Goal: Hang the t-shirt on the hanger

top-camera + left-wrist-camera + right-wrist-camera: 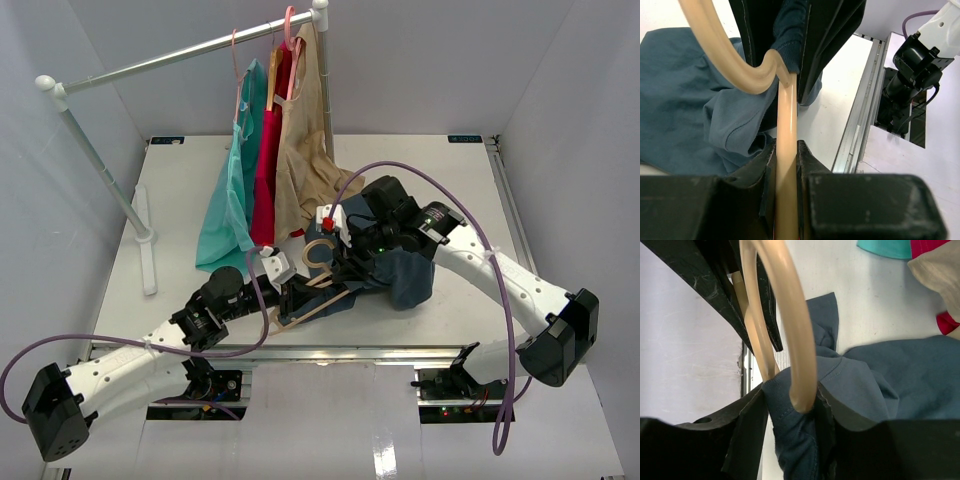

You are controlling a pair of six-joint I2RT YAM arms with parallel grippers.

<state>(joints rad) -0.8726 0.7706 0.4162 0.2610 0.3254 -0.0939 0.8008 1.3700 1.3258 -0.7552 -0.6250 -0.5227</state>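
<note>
Top external view, starting at the near edge: both arms reach in from their bases and meet around the middle of the worktop. The left end effector is clamped on one wooden arm of the hanger. The left wrist cam makes that pretty plain, since the tan bar runs straight between the two black fingers with both pressed against it. The hanger sits low and tilted over the worktop, its peach-orange hook on the side away from the bases, right up against the right end effector. The right wrist cam shows that one still closing on a bunched bit of the t-shirt, at a stitched edge, with the tip of the hook touching the fabric in the same spot. Can't tell whether the hook actually goes through an opening. The rest of the t-shirt is a crumpled dark blue heap on the worktop just right of the hanger, partly under the right wrist. Farther back, a turquoise garment, a red garment and a beige garment hang side by side from a rail, their lower ends down near the worktop.
</note>
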